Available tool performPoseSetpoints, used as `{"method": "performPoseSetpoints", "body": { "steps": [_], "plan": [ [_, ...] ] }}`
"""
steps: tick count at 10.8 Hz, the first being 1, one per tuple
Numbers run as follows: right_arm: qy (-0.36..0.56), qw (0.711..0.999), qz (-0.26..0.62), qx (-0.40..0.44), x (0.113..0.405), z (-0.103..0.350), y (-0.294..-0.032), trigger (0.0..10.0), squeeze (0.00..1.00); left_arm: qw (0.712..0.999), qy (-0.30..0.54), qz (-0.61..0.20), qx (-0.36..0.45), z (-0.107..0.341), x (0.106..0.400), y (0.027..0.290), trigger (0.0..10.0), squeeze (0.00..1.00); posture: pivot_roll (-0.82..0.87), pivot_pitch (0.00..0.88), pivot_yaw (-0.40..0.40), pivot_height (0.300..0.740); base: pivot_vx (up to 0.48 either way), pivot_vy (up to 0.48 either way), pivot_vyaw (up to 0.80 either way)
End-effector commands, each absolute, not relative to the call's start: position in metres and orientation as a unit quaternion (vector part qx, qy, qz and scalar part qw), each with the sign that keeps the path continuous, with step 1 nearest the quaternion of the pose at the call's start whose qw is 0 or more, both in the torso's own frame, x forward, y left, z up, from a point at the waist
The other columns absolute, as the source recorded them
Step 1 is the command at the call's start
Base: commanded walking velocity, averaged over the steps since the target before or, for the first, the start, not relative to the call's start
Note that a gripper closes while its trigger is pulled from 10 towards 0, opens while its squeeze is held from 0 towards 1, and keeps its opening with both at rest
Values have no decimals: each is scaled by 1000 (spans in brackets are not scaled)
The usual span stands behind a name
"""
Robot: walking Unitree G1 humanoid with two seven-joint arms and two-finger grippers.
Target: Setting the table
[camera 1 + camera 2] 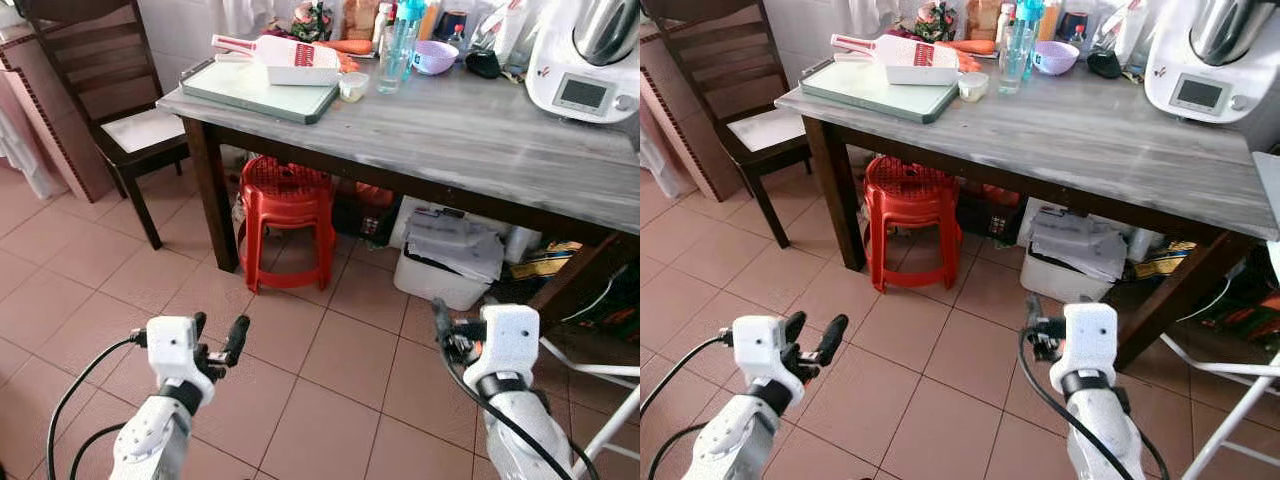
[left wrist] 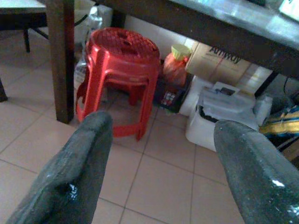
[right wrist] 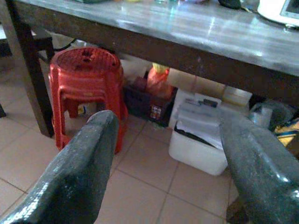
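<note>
Ahead of me and higher than both arms stands the grey-topped counter [image 1: 470, 150], its long axis running from far left to near right across my view. My left claw [image 1: 218, 335] hangs low over the tiled floor [image 1: 300, 400], fingers spread apart and holding nothing. My right claw [image 1: 1032, 325] sits at about the same height on the other side; from its wrist camera I see both fingers set wide apart, also empty.

A cluster of kitchen things sits at the far left end of the counter: a green cutting board [image 1: 262, 92] with a white and red slicer [image 1: 285, 55] lying on it, a small white cup [image 1: 353, 86] just beside the board, a clear glass [image 1: 392, 68] next to that, and a purple bowl [image 1: 434, 56] farther back. All of it lies up and forward from both claws, well apart from them.

I judge the left claw nearer to that cluster, since the board end lines up with my left side. A red stool [image 1: 288, 215] stands under the counter between me and that end, and a white appliance [image 1: 585, 70] occupies the far right.
</note>
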State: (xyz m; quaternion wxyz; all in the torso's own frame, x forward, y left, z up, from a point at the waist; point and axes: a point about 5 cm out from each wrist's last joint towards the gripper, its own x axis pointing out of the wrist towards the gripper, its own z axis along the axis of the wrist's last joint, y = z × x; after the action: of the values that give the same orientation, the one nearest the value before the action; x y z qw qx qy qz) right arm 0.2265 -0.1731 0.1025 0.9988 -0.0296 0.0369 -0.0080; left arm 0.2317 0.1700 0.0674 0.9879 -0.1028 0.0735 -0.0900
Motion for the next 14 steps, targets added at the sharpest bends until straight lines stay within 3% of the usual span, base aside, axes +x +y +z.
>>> {"method": "performPoseSetpoints", "body": {
  "steps": [1, 2, 6, 10, 13, 14],
  "plan": [
    [30, 999, -19, -18, 224, 109, -176, 10000, 1000, 989, 62, -84, -100, 75, 234, 171, 10000, 475, 57, 44, -63, 740, 0, 0, 0],
    [29, 999, -14, -27, 223, 109, -174, 10000, 1000, 989, 57, -89, -104, 78, 235, 170, 10000, 1000, 63, 44, -63, 740, 0, 0, 0],
    [43, 999, -23, -18, 225, 110, -172, 10000, 1000, 989, 58, -107, -88, 84, 243, 163, 10000, 1000, 38, 61, -28, 740, 0, 0, 0],
    [33, 998, -46, -13, 221, 112, -178, 10000, 1000, 999, -15, -44, -16, 110, 253, 186, 10000, 1000, 32, 54, -10, 740, 0, 0, 0],
    [27, 999, -33, -8, 222, 113, -170, 10000, 1000, 997, -20, -72, -3, 108, 254, 176, 10000, 1000, 27, 45, -5, 740, 0, 0, 0],
    [28, 999, -31, -14, 223, 114, -169, 10000, 992, 994, 23, -106, -24, 96, 251, 167, 10000, 1000, 26, 42, -6, 740, 0, 0, 0]
  ]
}}
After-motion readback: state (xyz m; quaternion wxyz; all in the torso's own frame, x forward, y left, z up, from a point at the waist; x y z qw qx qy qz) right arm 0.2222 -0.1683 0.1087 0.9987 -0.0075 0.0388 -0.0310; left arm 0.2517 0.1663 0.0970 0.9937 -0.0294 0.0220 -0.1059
